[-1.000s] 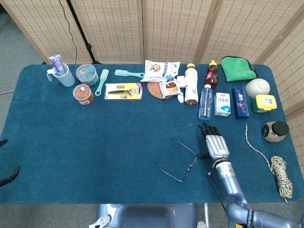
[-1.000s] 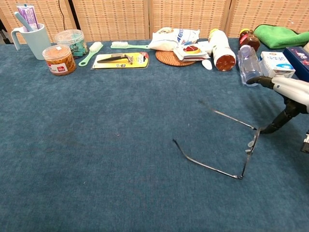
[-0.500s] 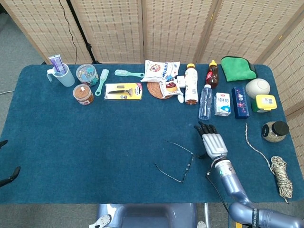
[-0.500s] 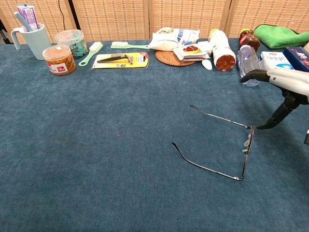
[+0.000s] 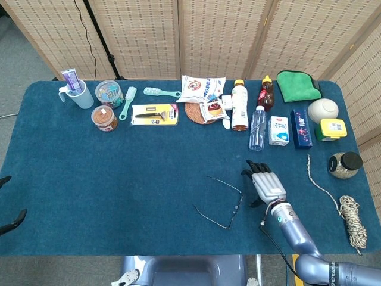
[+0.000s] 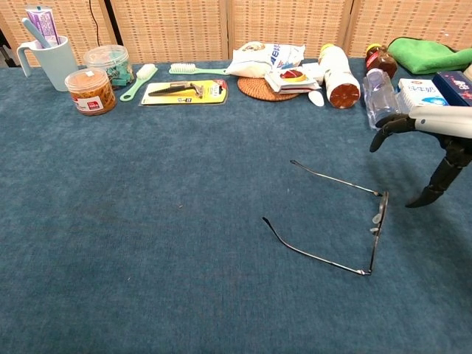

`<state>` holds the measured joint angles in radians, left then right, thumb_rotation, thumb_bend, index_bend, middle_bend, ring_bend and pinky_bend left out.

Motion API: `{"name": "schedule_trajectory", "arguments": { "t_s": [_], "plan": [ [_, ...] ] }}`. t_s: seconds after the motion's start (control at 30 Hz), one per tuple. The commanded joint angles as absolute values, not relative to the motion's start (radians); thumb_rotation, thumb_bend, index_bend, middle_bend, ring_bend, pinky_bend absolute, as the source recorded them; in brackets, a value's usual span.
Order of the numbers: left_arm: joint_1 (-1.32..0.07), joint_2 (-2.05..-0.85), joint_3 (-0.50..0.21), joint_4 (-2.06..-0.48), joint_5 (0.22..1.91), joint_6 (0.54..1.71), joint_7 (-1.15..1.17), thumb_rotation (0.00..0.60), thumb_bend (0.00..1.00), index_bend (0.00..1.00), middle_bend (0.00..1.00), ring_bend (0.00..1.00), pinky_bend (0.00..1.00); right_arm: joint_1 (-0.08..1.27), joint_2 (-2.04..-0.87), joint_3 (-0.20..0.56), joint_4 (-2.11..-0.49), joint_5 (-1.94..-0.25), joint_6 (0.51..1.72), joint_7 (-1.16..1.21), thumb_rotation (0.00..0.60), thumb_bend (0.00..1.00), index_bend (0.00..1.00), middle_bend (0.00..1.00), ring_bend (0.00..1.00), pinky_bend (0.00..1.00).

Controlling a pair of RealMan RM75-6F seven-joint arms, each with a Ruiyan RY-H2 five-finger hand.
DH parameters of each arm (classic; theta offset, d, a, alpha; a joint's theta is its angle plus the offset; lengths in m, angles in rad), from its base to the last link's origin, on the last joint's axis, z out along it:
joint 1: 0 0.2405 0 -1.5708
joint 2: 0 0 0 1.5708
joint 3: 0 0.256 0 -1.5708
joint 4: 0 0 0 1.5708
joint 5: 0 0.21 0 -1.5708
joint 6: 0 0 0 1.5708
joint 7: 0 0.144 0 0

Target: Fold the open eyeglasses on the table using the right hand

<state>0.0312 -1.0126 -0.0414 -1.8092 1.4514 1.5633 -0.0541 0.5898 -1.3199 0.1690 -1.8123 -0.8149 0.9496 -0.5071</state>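
Note:
The eyeglasses (image 5: pixel 225 201) (image 6: pixel 346 222) lie open on the blue table, thin dark frame, both temples pointing left, lenses at the right end. My right hand (image 5: pixel 266 185) (image 6: pixel 435 147) hovers just right of the lens front, fingers spread and apart from the frame, holding nothing. In the chest view its thumb (image 6: pixel 434 187) points down toward the cloth a short way right of the glasses. My left hand is out of the chest view.
Along the table's far side stand a cup (image 5: pixel 80 93), jars, a brush, a razor pack (image 5: pixel 155 114), snack bags, bottles (image 5: pixel 257 128), cartons and a green cloth (image 5: pixel 297 85). A rope (image 5: pixel 351 218) and a jar (image 5: pixel 344 165) lie at the right.
The glasses slid slightly left and settled flat. My right hand drew back to the right, off the frame, and rose a little.

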Motion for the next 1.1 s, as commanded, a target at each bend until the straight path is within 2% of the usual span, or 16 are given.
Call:
{"name": "schedule_trajectory", "arguments": {
  "t_s": [0.03, 0.5, 1.1],
  "plan": [
    [0.032, -1.012, -0.041, -1.809, 1.454, 1.565, -0.056, 0.539, 0.26, 0.16, 0.05, 0.02, 0.0, 0.598, -1.323, 0.155, -1.828, -0.797, 0.975, -0.525, 0.6, 0.0, 0.25, 0.0, 0.0, 0.0],
    [0.037, -1.006, -0.038, -1.792, 1.464, 1.571, -0.089, 0.539, 0.26, 0.16, 0.05, 0.02, 0.0, 0.646, -1.375, 0.117, -1.859, -0.673, 1.058, -0.634, 0.6, 0.0, 0.26, 0.0, 0.0, 0.0],
    [0.04, -1.011, -0.036, -1.757, 1.46, 1.564, -0.129, 0.539, 0.26, 0.16, 0.05, 0.02, 0.0, 0.73, -1.43, 0.113, -1.87, -0.517, 1.108, -0.721, 0.6, 0.0, 0.26, 0.0, 0.0, 0.0]
  ]
}}
